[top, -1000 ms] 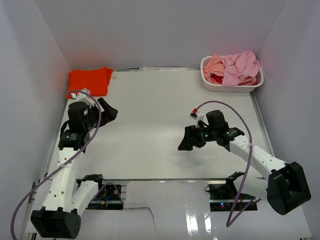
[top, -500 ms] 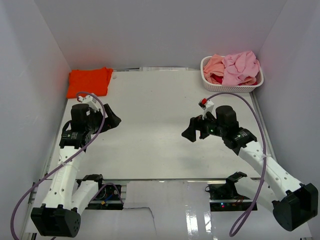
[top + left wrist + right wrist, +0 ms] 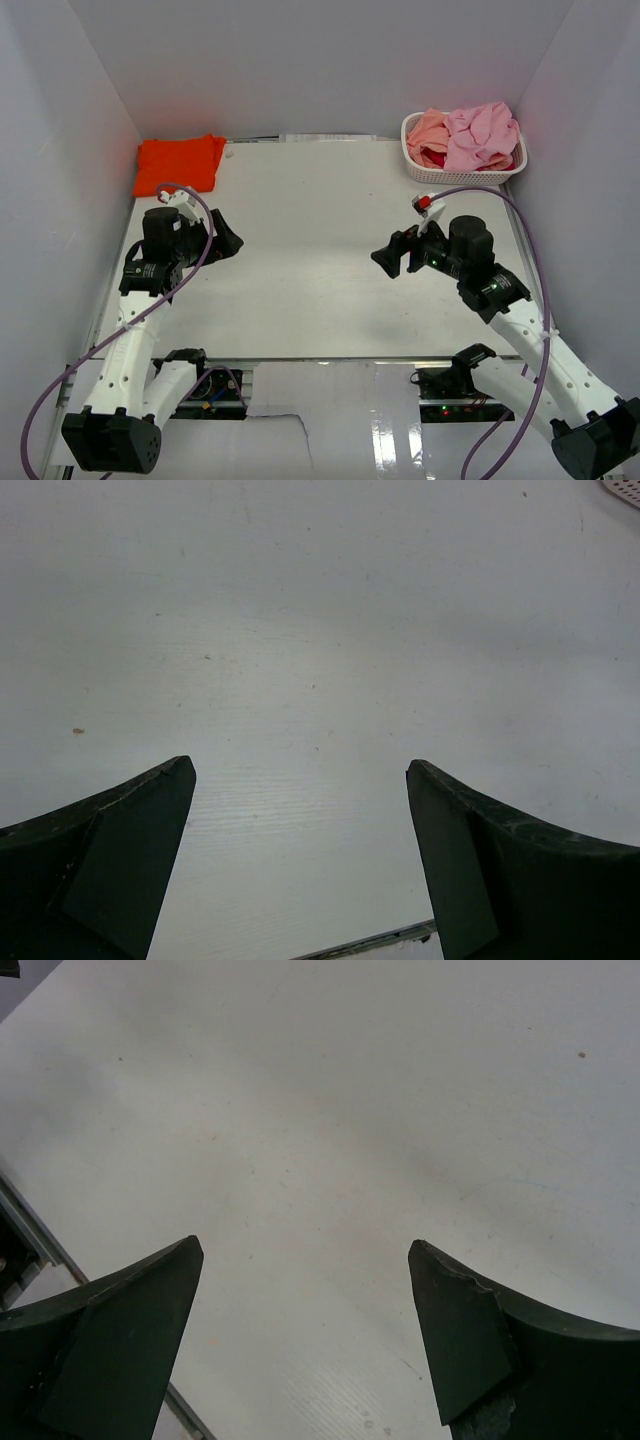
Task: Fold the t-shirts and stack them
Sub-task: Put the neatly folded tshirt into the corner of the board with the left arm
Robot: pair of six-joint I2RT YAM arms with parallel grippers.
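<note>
A bright orange-red t-shirt (image 3: 180, 162) lies folded at the table's far left corner. Pink (image 3: 482, 133), salmon-peach (image 3: 427, 130) and dark red (image 3: 434, 158) t-shirts are heaped in the white basket (image 3: 462, 174) at the far right. My left gripper (image 3: 228, 238) hovers open over the left side of the table, below the folded shirt. My right gripper (image 3: 392, 256) is open over the right middle of the table, well in front of the basket. Both wrist views show only bare white table between the wide-apart fingers of the left gripper (image 3: 300, 770) and of the right gripper (image 3: 305, 1245).
White walls close in the table on the left, back and right. Purple cables loop above both arms. The table's near edge with a metal rail (image 3: 30, 1235) shows in the right wrist view. A sliver of the basket (image 3: 622, 488) appears at the left wrist view's top corner.
My right arm has risen, moved away from me and turned, its gripper still open. My left arm shifted slightly toward me early on, then stayed still.
</note>
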